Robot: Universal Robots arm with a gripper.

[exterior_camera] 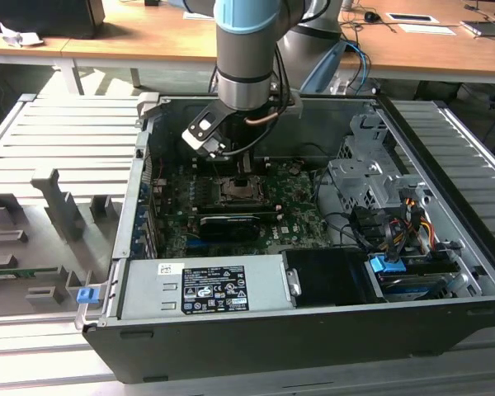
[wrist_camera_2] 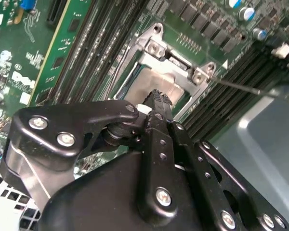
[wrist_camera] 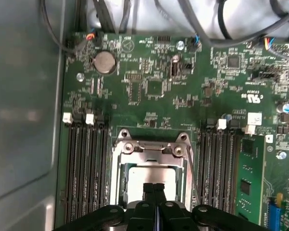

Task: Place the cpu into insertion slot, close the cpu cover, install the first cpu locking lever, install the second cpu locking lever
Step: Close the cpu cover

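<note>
Claw (wrist_camera: 154, 187) pinched shut, nothing between tips, tip down on chip (wrist_camera: 137, 175) sitting in socket; cover (wrist_camera: 151, 148) flat around it, probably being pressed home.

The cpu (wrist_camera: 149, 173) has a pale, matt metal top with a soft sheen. The cover (wrist_camera: 154, 144) around it is bare silvery metal, smooth, with bright screw heads. The gripper (wrist_camera: 154, 186) links look like black satin-finished metal with shiny screws. The motherboard (wrist_camera: 149, 86) is glossy green laminate. The case (exterior_camera: 313, 346) is dark matt sheet metal, and the desk (exterior_camera: 148, 37) looks wooden.
</note>
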